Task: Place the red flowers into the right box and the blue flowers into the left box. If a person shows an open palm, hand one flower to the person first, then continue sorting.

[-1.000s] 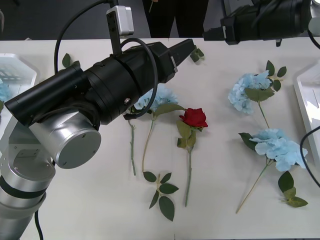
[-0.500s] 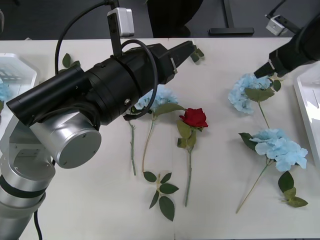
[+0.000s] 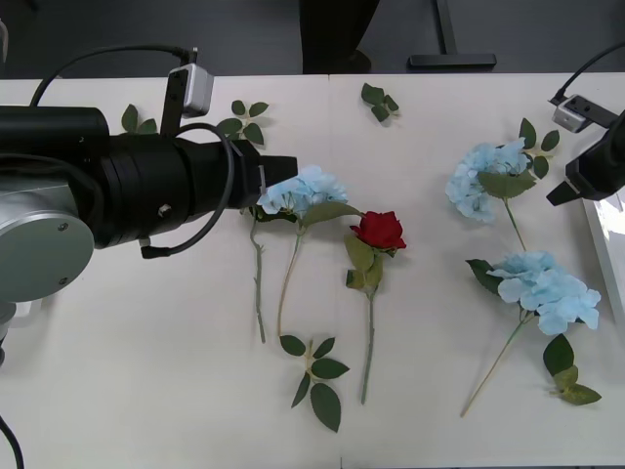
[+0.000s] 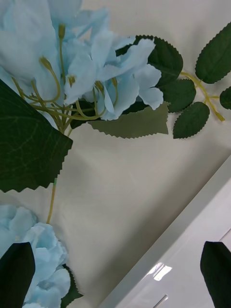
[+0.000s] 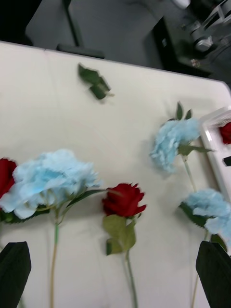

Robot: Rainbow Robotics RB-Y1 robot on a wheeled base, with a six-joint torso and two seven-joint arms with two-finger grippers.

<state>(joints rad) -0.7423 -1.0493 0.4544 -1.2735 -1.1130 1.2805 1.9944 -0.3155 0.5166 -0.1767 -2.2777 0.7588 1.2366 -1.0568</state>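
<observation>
My left gripper (image 3: 280, 169) hovers open beside a blue flower (image 3: 305, 189) at mid-table, and a red flower (image 3: 379, 230) lies just to its right. In the left wrist view, open fingers (image 5: 14, 267) frame that blue flower (image 5: 53, 180) and red flower (image 5: 124, 199). Two more blue flowers (image 3: 483, 176) (image 3: 547, 290) lie to the right. My right gripper (image 3: 568, 188) is open above the rim of the right box (image 3: 604, 225), with nothing between its fingers (image 4: 216, 269). A red bloom (image 5: 225, 132) lies in the right box (image 5: 214, 144). My left arm hides the left box.
Loose leaf sprigs lie at the far edge (image 3: 379, 102), near my left arm (image 3: 244, 117) and in front (image 3: 317, 376). A dark-clothed person (image 3: 337, 34) stands beyond the table's far edge. Bare tabletop lies along the near edge.
My left arm has pulled back to the left and now points at the mid-table blue flower. My right arm has swung from the far right corner down to the right box's rim.
</observation>
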